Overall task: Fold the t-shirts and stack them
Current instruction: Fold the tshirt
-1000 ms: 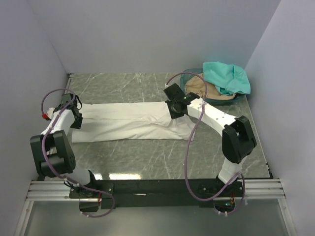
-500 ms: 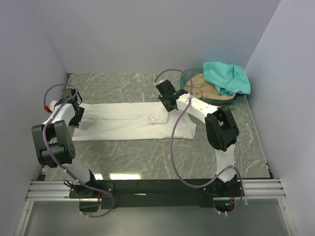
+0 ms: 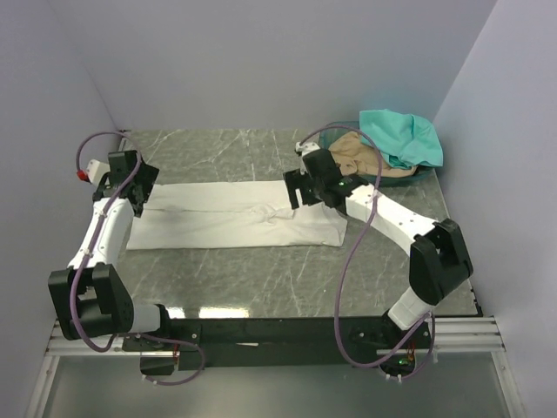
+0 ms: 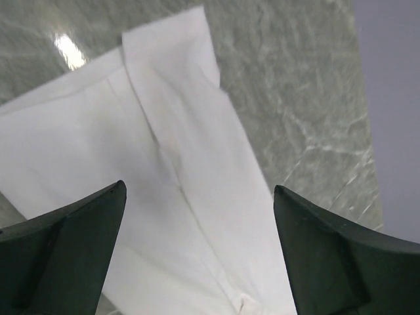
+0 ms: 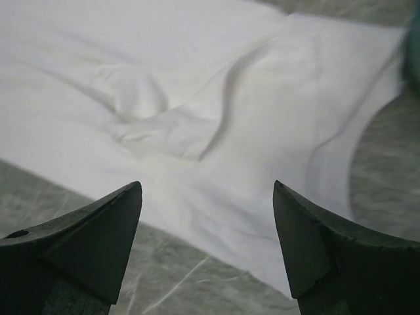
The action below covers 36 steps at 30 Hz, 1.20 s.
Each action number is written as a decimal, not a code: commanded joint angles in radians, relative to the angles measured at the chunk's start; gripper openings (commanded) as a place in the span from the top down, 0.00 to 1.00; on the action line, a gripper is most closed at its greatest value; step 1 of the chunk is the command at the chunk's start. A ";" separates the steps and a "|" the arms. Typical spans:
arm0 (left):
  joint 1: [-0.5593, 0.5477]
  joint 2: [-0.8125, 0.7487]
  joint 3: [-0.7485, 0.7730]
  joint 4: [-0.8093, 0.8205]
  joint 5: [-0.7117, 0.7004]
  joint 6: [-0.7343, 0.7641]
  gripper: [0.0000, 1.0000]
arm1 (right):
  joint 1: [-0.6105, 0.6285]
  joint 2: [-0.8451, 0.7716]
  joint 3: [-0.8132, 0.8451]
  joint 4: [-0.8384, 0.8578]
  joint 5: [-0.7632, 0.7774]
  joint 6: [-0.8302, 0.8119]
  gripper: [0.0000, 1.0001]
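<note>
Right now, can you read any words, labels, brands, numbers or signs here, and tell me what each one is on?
None can be read. No print or label shows on the white shirt, the teal shirt, the tan shirt or the basket.

left fingers [image 4: 59, 252]: opened | right fingers [image 5: 79, 246]: opened | white t-shirt [image 3: 235, 215]: released, flat

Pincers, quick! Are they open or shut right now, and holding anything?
Left pincer: open, holding nothing, over the folded white cloth t-shirt.
Right pincer: open, holding nothing, over the same t-shirt.
</note>
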State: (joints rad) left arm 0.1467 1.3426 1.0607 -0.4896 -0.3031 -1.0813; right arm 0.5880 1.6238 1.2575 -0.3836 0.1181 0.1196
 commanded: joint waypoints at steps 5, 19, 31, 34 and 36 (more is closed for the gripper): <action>-0.025 -0.037 -0.119 0.026 0.088 0.034 0.01 | -0.002 0.057 -0.113 0.121 -0.345 0.189 0.11; -0.025 -0.056 -0.125 -0.033 0.024 0.052 0.00 | 0.013 0.330 0.114 0.262 -0.434 0.324 0.11; -0.027 -0.022 -0.062 -0.014 0.076 0.076 0.00 | 0.013 0.376 0.416 0.140 -0.241 0.267 0.10; -0.029 0.015 -0.053 0.064 0.171 0.103 0.01 | 0.012 0.276 0.271 0.146 -0.164 0.288 0.10; -0.036 0.073 -0.030 0.120 0.220 0.127 0.01 | 0.009 0.191 0.157 0.123 -0.123 0.328 0.09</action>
State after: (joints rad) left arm 0.1223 1.3598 0.9752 -0.4744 -0.1860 -1.0088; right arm 0.5957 1.9419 1.5093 -0.2043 -0.1055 0.4152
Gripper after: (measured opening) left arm 0.995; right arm 0.905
